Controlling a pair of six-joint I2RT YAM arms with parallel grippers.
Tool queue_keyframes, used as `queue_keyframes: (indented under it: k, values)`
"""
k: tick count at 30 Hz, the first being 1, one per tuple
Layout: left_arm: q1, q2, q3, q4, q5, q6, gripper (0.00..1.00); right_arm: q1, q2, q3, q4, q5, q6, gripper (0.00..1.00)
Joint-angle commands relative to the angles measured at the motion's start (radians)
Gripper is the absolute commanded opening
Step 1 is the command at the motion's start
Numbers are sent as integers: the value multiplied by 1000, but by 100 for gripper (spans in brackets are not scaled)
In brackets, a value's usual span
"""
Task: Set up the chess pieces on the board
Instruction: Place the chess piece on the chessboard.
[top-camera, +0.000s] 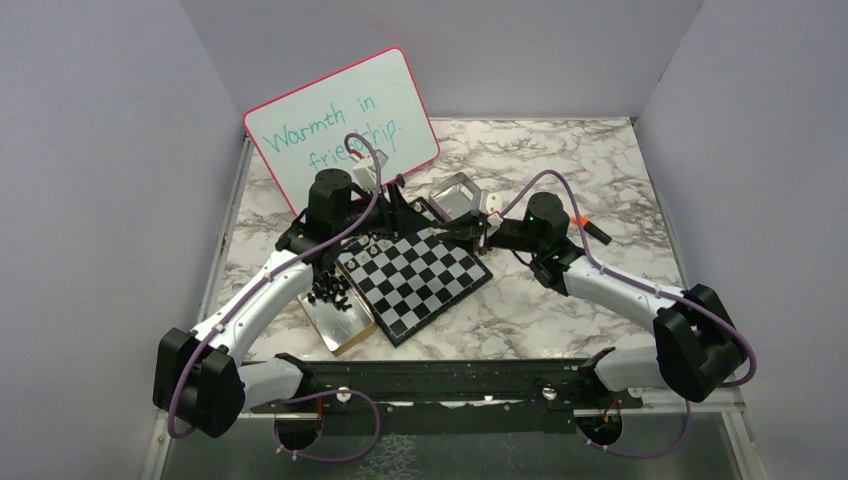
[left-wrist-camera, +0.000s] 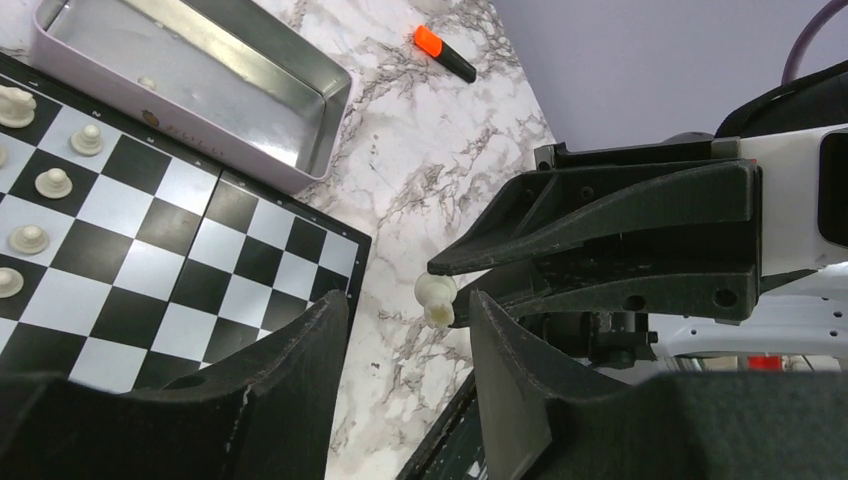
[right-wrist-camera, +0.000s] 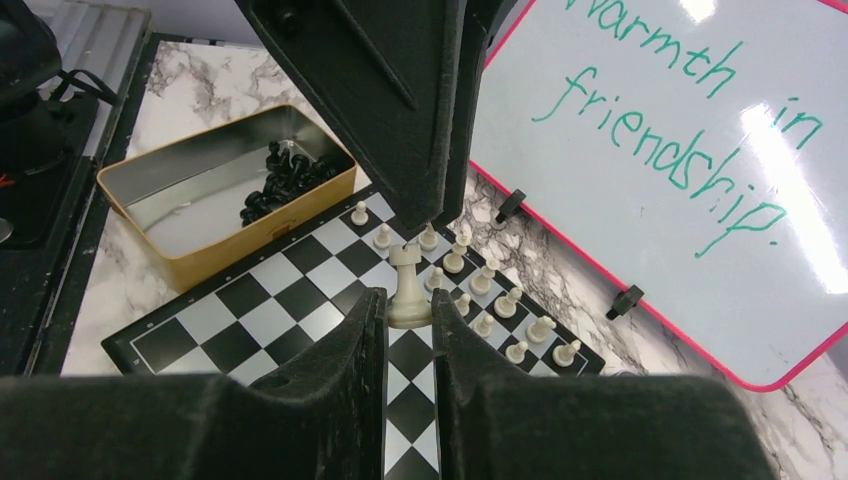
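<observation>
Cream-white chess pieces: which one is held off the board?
The rook, gripped in the right tool. Most of the other cream-white pieces in view stand upright on squares of the board.

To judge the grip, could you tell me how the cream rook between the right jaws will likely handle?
The cream rook is tall on a small base, so it probably tips easily. It looks smooth and rigid, so it may slip in the jaws of the right gripper.
</observation>
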Motion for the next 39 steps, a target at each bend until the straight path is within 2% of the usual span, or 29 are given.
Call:
queue_keyframes:
  k: [1,7,11,15,19,22,25,34,39]
  values:
    - [-15,16,18,27,50,-8,49,4,-26,-13,36,20,-4,11]
    - [-26,35,-5,78,60,-29,46,4,-28,-13,36,14,-8,11]
    - [-34,54,-2,100,84,-38,40,4,-22,-15,39,13,-8,11]
    - [-36,57,-5,116,84,-48,27,4,-22,-17,35,11,-15,11]
    - [-35,55,-11,115,86,-49,24,5,-17,-17,38,13,-13,11]
    - [-35,53,-12,107,89,-45,24,5,-16,-19,43,17,-8,11]
    - [-36,45,-6,82,79,-31,28,5,-16,-23,49,24,-6,11]
    - [-35,51,8,33,73,2,33,5,-11,-30,65,30,8,11]
    - [-36,53,11,33,86,7,24,4,-2,-29,59,32,1,11]
